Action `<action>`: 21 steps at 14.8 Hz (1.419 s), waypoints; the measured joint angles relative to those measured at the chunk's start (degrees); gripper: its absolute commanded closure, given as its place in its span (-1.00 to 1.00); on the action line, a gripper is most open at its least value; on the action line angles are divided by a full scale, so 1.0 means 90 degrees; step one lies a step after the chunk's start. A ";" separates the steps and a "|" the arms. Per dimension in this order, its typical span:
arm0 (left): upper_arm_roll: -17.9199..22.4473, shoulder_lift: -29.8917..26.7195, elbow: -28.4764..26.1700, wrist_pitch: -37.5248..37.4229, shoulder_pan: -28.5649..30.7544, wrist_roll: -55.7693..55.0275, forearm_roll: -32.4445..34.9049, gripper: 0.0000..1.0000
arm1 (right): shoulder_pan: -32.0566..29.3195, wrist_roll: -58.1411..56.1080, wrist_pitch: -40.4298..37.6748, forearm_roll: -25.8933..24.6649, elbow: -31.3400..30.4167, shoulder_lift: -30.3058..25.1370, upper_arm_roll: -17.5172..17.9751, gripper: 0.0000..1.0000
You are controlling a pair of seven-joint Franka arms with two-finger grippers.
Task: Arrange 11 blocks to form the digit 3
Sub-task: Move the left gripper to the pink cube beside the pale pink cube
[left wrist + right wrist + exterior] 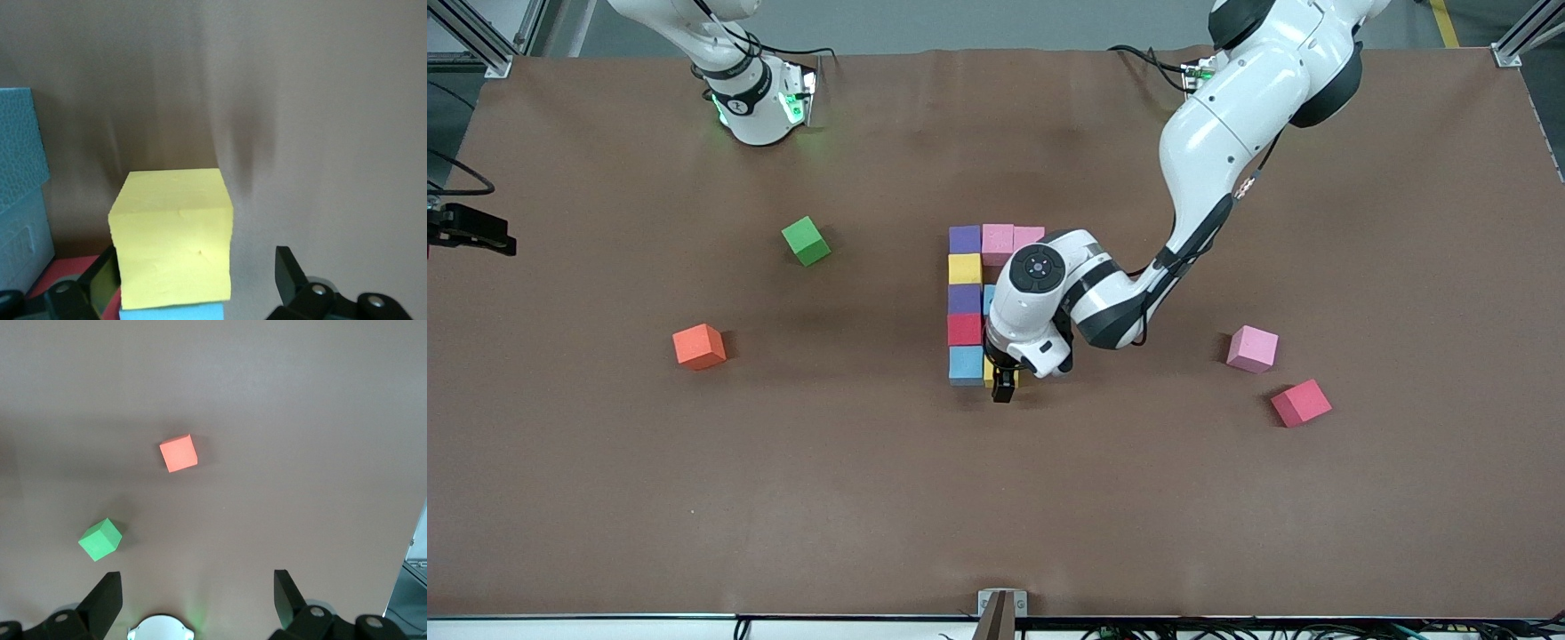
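Front view: my left gripper [1003,384] is down at the near end of the blocks [966,302], which sit mid-surface as a column w/ a row off its top, so I judge I'm filling the E's bottom bar. The arm covers the figure's inner blocks, can't count them. Loose pink block [1252,348] and red block [1301,403] wait toward the left arm's end. Left wrist view: jaws apart around the yellow block [172,237]; one finger looks to touch it, the other is clear, so not clamped. Right wrist view: right gripper [193,600] waits near its base, jaws apart, holding nothing, over bare surface [300,420]; green cube [100,539] and orange cube [178,453] aren't needed.
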 measured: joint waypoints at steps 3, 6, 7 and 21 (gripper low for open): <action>-0.0015 -0.0095 -0.0025 -0.0016 -0.0004 0.0000 0.0000 -1.00 | 0.0002 0.0000 -0.0293 0.0001 0.0008 -0.0001 0.0045 -1.00; -0.0023 -0.0231 -0.0242 -0.0029 -0.0010 0.0000 0.0000 -1.00 | 0.0002 0.0000 -0.0493 0.0242 0.0072 -0.0036 0.0052 -1.00; -0.0023 -0.0281 -0.0323 -0.0036 -0.0008 0.0000 0.0000 -1.00 | 0.0002 0.0000 -0.0511 0.0375 0.0087 -0.0054 0.0052 -1.00; -0.0868 -0.1949 -0.2052 -0.0771 0.2313 0.1154 0.0000 -1.00 | 0.0017 0.0384 -0.0518 0.0497 0.0091 -0.0108 0.0088 -1.00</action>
